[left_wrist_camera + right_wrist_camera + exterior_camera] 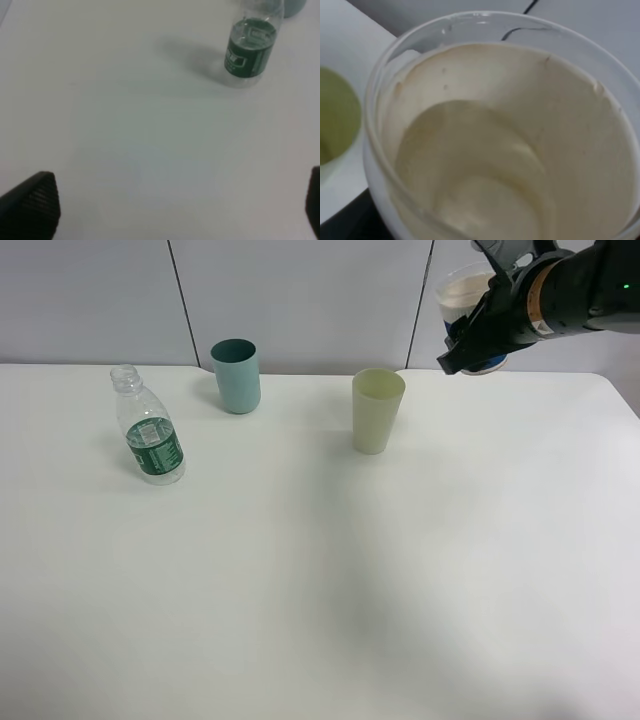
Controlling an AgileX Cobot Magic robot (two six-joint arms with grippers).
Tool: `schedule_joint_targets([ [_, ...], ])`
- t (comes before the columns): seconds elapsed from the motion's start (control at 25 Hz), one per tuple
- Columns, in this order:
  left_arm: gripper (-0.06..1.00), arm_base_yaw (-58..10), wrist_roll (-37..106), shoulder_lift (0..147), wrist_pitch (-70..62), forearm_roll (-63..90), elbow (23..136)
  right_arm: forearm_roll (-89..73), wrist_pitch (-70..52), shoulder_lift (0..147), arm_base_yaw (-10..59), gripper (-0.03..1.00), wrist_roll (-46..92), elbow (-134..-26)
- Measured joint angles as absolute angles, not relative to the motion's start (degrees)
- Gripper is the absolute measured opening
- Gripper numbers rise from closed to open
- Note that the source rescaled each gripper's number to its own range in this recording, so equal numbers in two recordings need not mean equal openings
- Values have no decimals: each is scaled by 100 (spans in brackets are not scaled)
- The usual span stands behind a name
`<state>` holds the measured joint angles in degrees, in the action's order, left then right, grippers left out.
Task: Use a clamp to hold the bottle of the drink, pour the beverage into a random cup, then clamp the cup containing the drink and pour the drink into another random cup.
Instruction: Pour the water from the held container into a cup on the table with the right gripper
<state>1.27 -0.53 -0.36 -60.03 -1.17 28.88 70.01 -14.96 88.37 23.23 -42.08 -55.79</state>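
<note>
The cup (466, 290) is held in the air, clamped in the right gripper (480, 332), up and to the right of the green tumbler (378, 410) on the table (320, 590). Its blue sleeve is mostly hidden, and whether liquid lies inside (510, 150) cannot be told. The left gripper (170, 205) is spread wide, touching nothing, its tips cut off; the bottle (150, 435) stands well apart

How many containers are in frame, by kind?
Cups: 3 (teal tumbler, pale green tumbler, blue-sleeved cup up off the table)
Bottles: 1 (clear bottle, green label, no cap)
Total: 4
</note>
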Motion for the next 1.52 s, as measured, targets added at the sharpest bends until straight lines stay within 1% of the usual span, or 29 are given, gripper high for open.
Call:
schedule_joint_targets([
  [0.68, 100, 127, -53, -36, -6003, -117, 2888, 7662, -1830, 9560, 2872, 0, -4222, -6216],
  [0.96, 100, 127, -53, -36, -6003, -117, 2888, 7943, -2195, 9560, 2878, 0, -3828, -6227],
  [1.32, 100, 127, -53, -36, -6003, -117, 2888, 8570, -2222, 9560, 2878, 0, -3748, -6227],
  [1.52, 100, 127, -53, -36, -6003, -117, 2888, 8681, -2245, 9580, 2878, 0, -3413, -6227],
])
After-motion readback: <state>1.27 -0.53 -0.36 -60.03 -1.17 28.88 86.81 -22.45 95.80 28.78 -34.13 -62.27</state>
